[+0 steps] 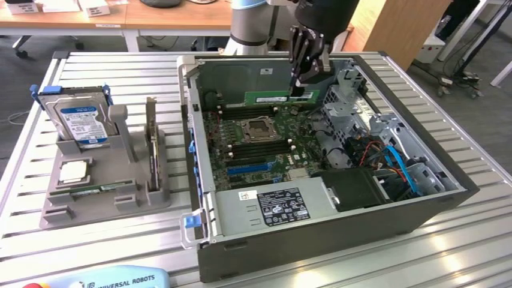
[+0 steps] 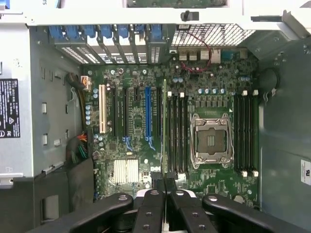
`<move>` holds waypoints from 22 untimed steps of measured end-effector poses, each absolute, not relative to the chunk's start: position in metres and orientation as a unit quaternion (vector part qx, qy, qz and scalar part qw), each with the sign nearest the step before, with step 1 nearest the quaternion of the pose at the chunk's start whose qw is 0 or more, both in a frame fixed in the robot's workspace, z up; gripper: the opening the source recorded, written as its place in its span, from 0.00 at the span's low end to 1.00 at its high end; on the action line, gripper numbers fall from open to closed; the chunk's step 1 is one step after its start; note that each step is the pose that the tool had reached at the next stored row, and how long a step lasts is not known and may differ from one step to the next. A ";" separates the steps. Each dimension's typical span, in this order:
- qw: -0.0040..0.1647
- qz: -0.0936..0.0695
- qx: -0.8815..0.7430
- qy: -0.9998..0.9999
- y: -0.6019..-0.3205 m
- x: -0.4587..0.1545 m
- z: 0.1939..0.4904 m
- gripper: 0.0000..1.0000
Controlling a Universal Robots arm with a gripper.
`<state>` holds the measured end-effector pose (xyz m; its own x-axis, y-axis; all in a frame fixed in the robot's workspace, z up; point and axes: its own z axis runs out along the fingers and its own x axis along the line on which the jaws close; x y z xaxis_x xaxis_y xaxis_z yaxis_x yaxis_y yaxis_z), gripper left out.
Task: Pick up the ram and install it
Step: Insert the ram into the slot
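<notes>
gripper [image 1: 301, 90]: clamped tight on the ram [image 1: 268, 96], which is pinched by its upper edge
ram position: held on edge with the long side level, at about the top of the open computer case [image 1: 320, 240], high above the motherboard's memory slots
wrist view: the ram is seen edge-on as a thin green line, lined up along the black memory slots [image 2: 177, 133], between the blue slot [image 2: 148, 111] and the cpu socket [image 2: 210, 141]
seated or not: not seated yet tbh
holder [image 1: 104, 192]: gray, parked on the worktop [image 1: 464, 240] at the exterior view's left, well apart from the ram
hard drive [image 1: 80, 120]: stood upright in the holder
processor chip [image 1: 72, 172]: laid flat in the holder, in front of the drive
</notes>
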<state>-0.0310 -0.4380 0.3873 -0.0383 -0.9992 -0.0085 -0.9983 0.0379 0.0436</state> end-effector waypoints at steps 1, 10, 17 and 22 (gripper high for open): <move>0.012 -0.019 0.693 -0.720 -0.438 -0.031 0.387 0.11; 0.012 -0.019 0.693 -0.720 -0.438 -0.031 0.383 0.11; 0.012 -0.019 0.693 -0.720 -0.438 -0.031 0.377 0.11; 0.012 -0.019 0.693 -0.720 -0.438 -0.031 0.374 0.11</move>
